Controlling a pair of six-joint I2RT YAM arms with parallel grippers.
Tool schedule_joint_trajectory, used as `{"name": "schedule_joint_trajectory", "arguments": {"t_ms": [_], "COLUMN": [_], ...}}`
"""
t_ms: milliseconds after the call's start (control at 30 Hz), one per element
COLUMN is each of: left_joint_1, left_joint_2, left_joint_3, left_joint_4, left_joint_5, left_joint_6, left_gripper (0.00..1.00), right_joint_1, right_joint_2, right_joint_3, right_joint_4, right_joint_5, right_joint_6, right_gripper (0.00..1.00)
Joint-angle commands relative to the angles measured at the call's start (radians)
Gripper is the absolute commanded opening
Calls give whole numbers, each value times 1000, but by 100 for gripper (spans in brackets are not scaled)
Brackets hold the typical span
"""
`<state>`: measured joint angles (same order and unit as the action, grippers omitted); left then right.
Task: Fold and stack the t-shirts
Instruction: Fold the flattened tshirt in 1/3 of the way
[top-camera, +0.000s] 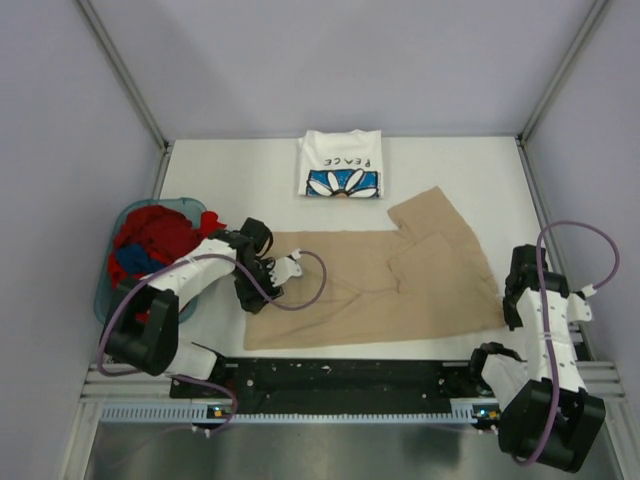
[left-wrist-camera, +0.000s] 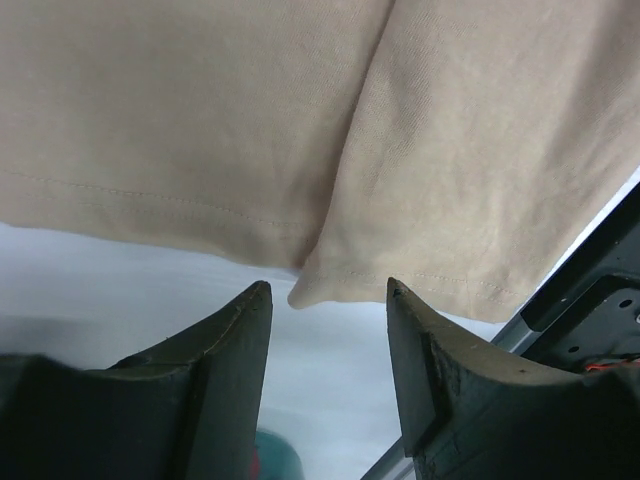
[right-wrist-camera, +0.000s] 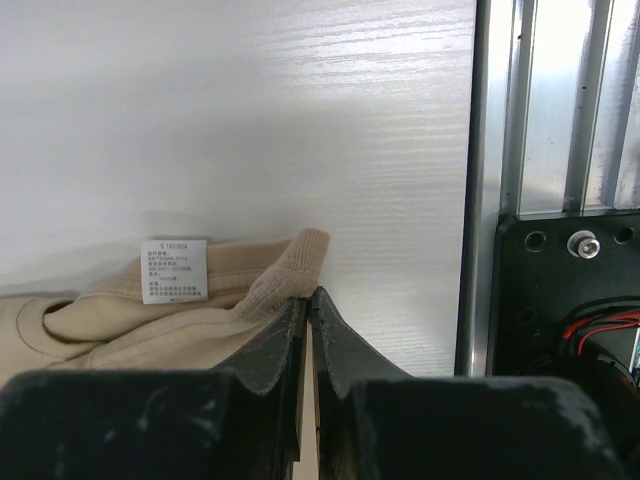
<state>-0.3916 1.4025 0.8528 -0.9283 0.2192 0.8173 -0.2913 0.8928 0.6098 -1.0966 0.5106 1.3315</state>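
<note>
The tan t-shirt (top-camera: 380, 285) lies spread flat across the middle of the table. My left gripper (top-camera: 290, 266) is at its left hem. In the left wrist view it (left-wrist-camera: 328, 292) is open, with a folded hem corner (left-wrist-camera: 305, 288) just beyond the tips and not held. My right gripper (top-camera: 513, 300) is at the shirt's right end. In the right wrist view it (right-wrist-camera: 312, 292) is shut, with the ribbed collar (right-wrist-camera: 290, 262) pinched at its tips, next to a white size label (right-wrist-camera: 174, 270). The white daisy "PEACE" shirt (top-camera: 341, 165) lies folded at the back. Red and blue shirts (top-camera: 150, 240) are heaped on the left.
The red and blue shirts fill a teal plastic basket (top-camera: 108, 300) at the table's left edge; its rim shows under my left fingers (left-wrist-camera: 275, 455). A black rail (top-camera: 340, 375) runs along the near edge. A metal frame (right-wrist-camera: 545, 110) borders the right side.
</note>
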Motion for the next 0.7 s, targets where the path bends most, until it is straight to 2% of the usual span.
{"name": "schedule_joint_trajectory", "arguments": {"t_ms": [0,100,133,200,233,367,533,667], "left_joint_1": [16,14,14,16,16,33,77,77], "left_joint_2": [35,55,64,85,98,139,145,127], "left_joint_3": [-8,-4,-11,-21,-24,-35,-84,-87], "left_joint_4": [31,23,32,51,57,65,114,111], "left_joint_5": [15,43,39,29,28,-7,-162,-149], "left_joint_6": [13,23,20,7,-1,-58,-116,-130], "left_gripper": [54,47,37,8,0,0,0,0], "right_joint_1": [-20,-20,-20,-20,-20,-22,-31,-32], "right_joint_2": [-6,-3,-2,8,11,27,15,21], "right_joint_3": [11,5,2,-4,-7,-10,-15,-16], "right_joint_4": [-6,1,1,6,4,4,6,6], "right_joint_5": [51,62,63,68,69,71,71,71], "right_joint_6": [14,17,20,23,28,31,29,31], "right_gripper": [3,2,3,2,2,2,2,3]}}
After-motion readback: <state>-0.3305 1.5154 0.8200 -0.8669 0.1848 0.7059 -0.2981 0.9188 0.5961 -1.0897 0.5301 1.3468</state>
